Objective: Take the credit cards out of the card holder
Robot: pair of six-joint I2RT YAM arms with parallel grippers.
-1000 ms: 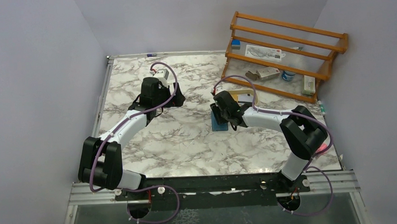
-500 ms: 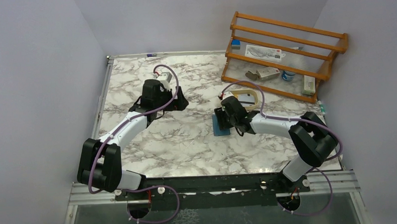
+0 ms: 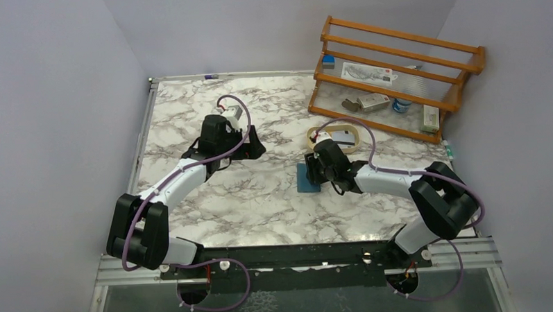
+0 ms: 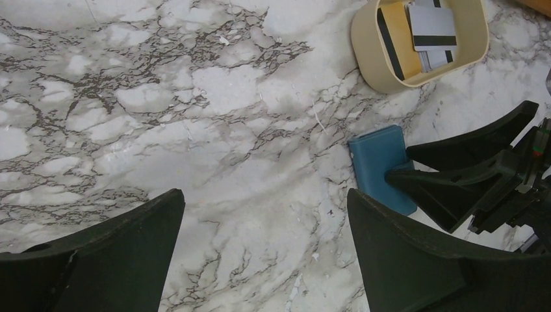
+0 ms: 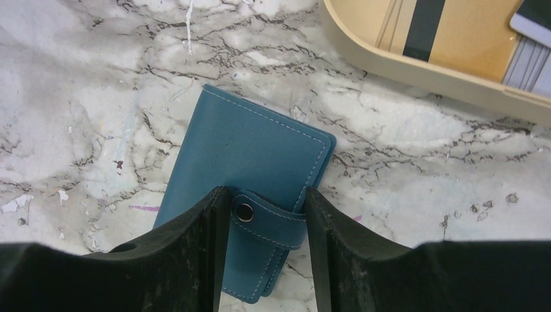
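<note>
1. Nearest the viewer, both arm bases are bolted to the front edge of a marble table point(image 3: 262, 212).
2. The right gripper point(image 5: 265, 195) points down onto the teal card holder point(image 5: 253, 146), which lies flat and folded shut on the marble, right of centre. Its jaws stand partly apart, one finger on each side of the closing tab point(image 5: 273, 224). Whether they squeeze the tab cannot be told.
3. Farther back on the left, the left gripper point(image 4: 263, 195) hangs over bare marble with its jaws spread wide and nothing between them.
4. Just beyond the card holder, not touching it, sits a tan oval tray point(image 4: 370, 55). Inside it lie the yellow-orange card point(image 4: 396, 39) and a whitish card point(image 4: 432, 29), each showing a dark stripe, the whitish one partly overlapping the other.
5. At the far right corner stands a wooden rack point(image 3: 396, 75) holding small items too small to identify.
</note>
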